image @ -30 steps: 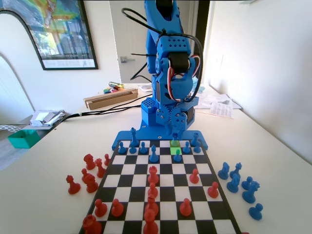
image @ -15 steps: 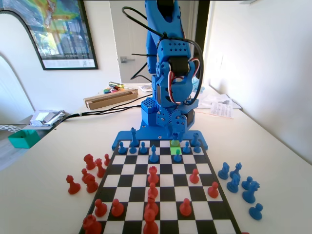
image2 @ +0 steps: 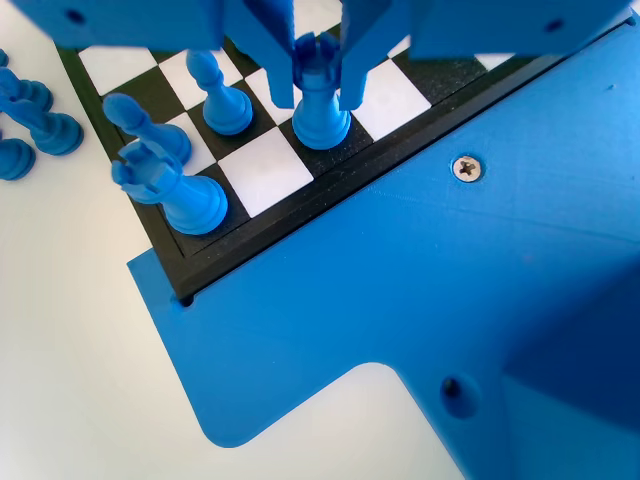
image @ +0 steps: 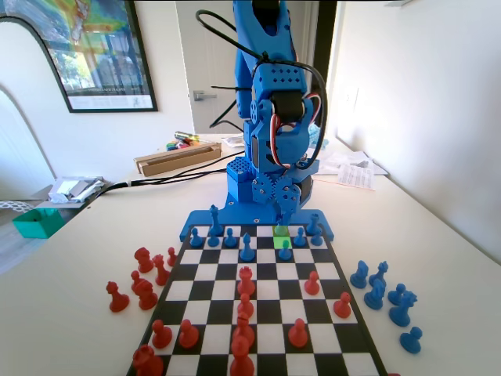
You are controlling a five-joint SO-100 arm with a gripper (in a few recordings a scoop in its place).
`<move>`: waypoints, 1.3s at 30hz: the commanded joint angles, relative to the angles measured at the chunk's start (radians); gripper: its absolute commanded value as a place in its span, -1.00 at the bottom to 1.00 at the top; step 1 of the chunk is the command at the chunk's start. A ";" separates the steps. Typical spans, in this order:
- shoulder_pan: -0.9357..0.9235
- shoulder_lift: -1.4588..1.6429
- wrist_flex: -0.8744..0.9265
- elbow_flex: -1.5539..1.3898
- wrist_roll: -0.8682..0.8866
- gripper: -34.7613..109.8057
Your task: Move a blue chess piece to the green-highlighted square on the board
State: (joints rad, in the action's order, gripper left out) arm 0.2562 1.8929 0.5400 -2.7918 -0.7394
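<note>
The board (image: 258, 301) is laid flat on a pale table (image: 70, 313), with the blue arm standing at its far end in the fixed view. Red chessmen (image: 246, 280) are spread over the near half of the board and beside its left edge, while a cluster of spare blue pieces (image: 387, 298) is gathered off the board's right edge. The green-highlighted square (image: 282, 237) is seen in the second row from the board's far edge, right of centre, with a small blue pawn (image: 286, 251) standing at its near side. The gripper (image2: 318, 75) is lowered over the board's far edge row, just behind the green square. In the wrist view, the blue chess piece (image2: 320, 100) is seen upright on a dark square at the board's edge, with the two jaws set close on either side of its upper part; whether it is actually pinched cannot be told.
</note>
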 commanded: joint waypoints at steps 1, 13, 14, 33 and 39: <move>0.006 0.018 0.051 0.051 -0.014 -0.51; -0.054 -0.021 0.120 0.210 -0.031 -0.51; -0.054 -0.029 0.115 0.210 -0.031 -0.51; -0.011 -0.074 0.026 0.146 -0.006 -0.50; -0.009 -0.075 0.025 0.135 -0.011 -0.44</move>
State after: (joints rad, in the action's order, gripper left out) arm 0.2347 1.8101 0.5676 -2.6538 -0.7363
